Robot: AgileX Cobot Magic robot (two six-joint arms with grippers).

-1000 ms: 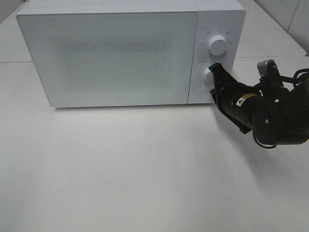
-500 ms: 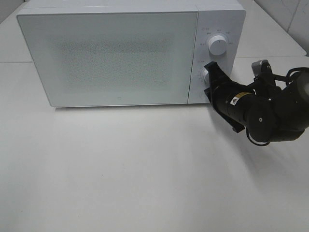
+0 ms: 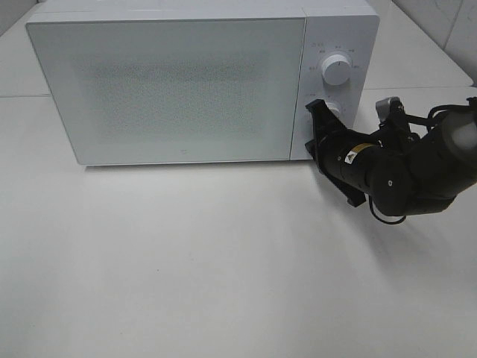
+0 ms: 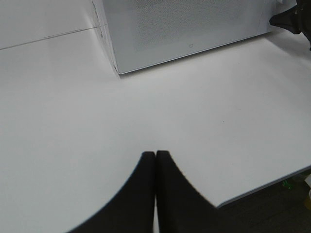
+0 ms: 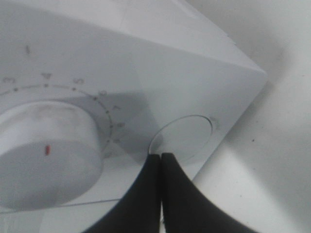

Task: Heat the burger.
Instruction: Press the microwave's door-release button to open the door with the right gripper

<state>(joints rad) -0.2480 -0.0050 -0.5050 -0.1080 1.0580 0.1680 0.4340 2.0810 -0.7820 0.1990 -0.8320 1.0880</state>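
Microwave sits at the back of the white tabletop, door fully shut. The door is frosted, so nothing inside can be seen. The burger shows in no view, so can't tell where it is.

Right hand is at the control panel on the microwave's right side, below the upper dial and partly covering the lower dial. In the right wrist view the right hand is closed, fingers pressed together and holding nothing. Its tips are at the rim of the round button, just beside the lower dial. Can't tell if they actually press it.

Left hand is also closed and empty, above bare tabletop and well apart from the microwave.
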